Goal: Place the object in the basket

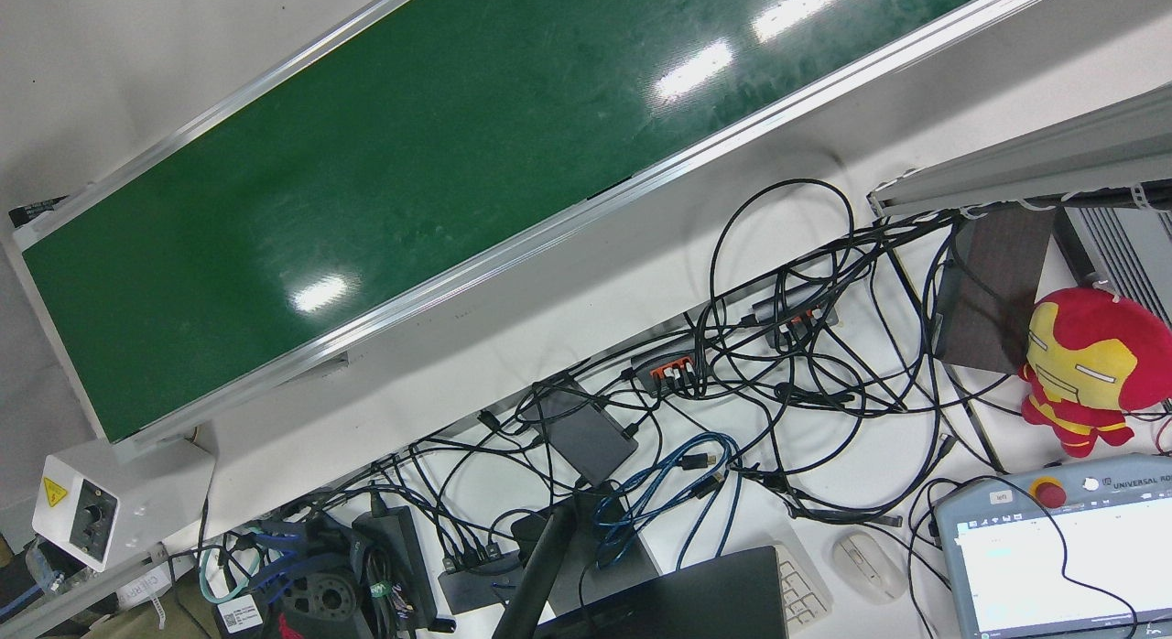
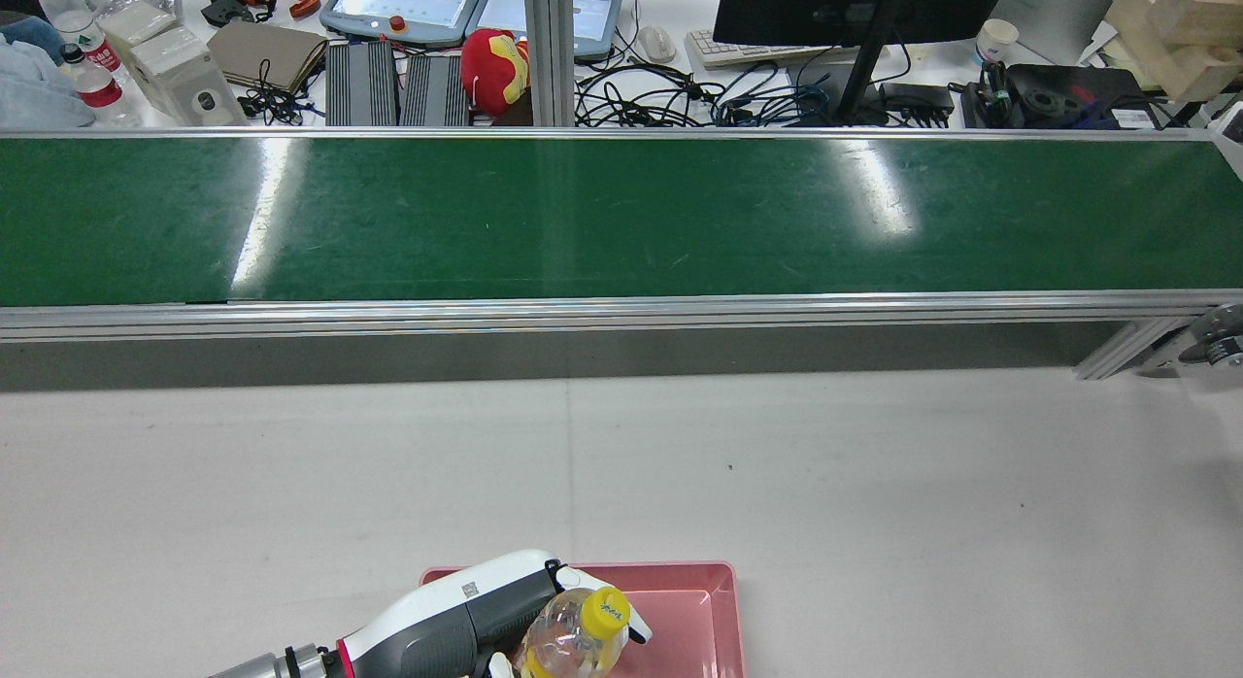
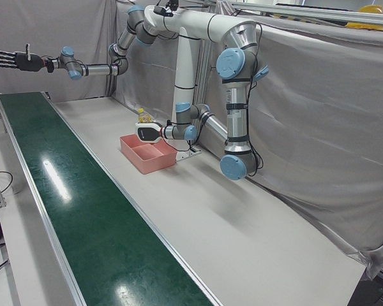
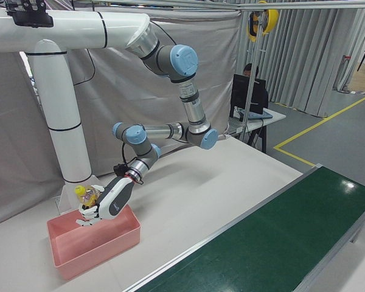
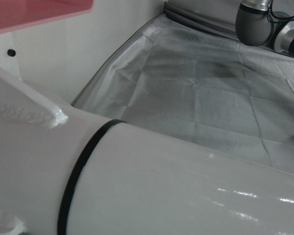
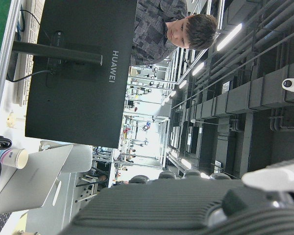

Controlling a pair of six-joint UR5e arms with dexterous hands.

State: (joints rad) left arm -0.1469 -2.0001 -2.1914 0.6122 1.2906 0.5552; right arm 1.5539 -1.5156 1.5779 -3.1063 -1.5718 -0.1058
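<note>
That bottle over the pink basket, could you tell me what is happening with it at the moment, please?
The left hand is holding a clear bottle with a yellow cap just above the pink basket, on the white table near the arms' pedestal. The bottle is in the hand's grip and has not been let go yet. The right hand is open and raised far off, beyond the end of the green conveyor belt, which carries nothing.

Pink basket [image 2: 714, 610], yellow-capped clear bottle [image 2: 573, 639], dark green conveyor belt [image 2: 621, 217].
</note>
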